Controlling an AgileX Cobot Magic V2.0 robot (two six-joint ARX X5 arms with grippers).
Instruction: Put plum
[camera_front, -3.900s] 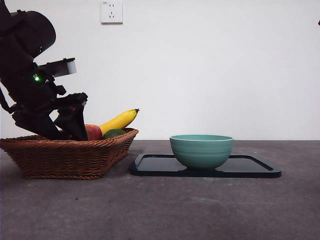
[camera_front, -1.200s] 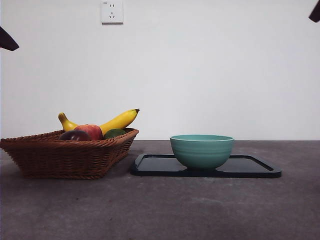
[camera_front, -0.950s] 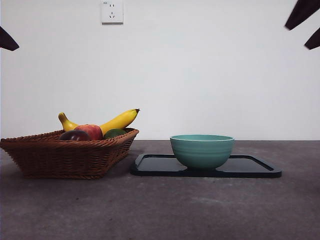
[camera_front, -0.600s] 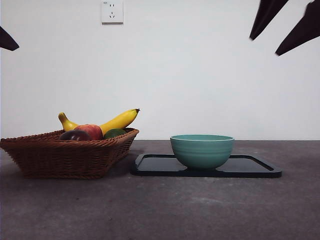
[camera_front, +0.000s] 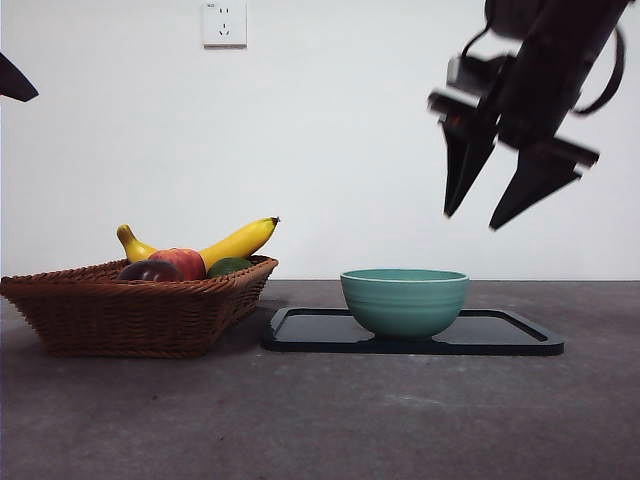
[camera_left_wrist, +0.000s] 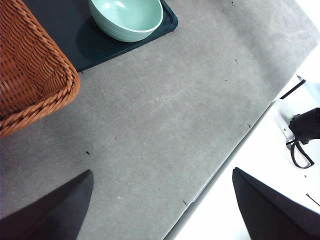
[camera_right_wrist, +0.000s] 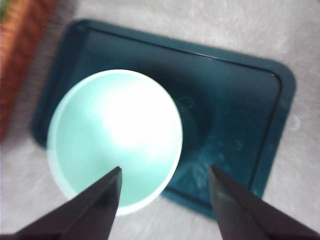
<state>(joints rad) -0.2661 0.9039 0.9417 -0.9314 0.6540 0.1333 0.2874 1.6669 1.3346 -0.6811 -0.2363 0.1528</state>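
Nearest you is bare grey table (camera_front: 320, 420), seen level from its edge. Further back on the left sits one wicker basket (camera_front: 130, 315); on the right, one dark tray (camera_front: 500, 338) holds one teal bowl (camera_front: 404, 300), which looks empty in the wrist views.

The plum (camera_front: 150, 271) lies in the basket, dark and glossy, just showing above the rim. Beside it you have one red apple (camera_front: 182, 263), one green fruit (camera_front: 228, 266) and, as far as the front view shows, two bananas (camera_front: 238, 241) rising behind them. No gripper touches the plum.

The right gripper (camera_front: 495, 200) hangs in the air above the bowl and tray, its two jaws spread apart and holding nothing; its wrist camera looks straight down into the bowl, somewhat blurred. The left gripper (camera_left_wrist: 160, 210) waits high off to the side, jaws also spread wide and empty, showing in the front view only as a dark tip at the top left corner.

Judged from this, the task is past its start: the plum looks already placed. The next move calls for the right gripper to come down to the bowl and close on it
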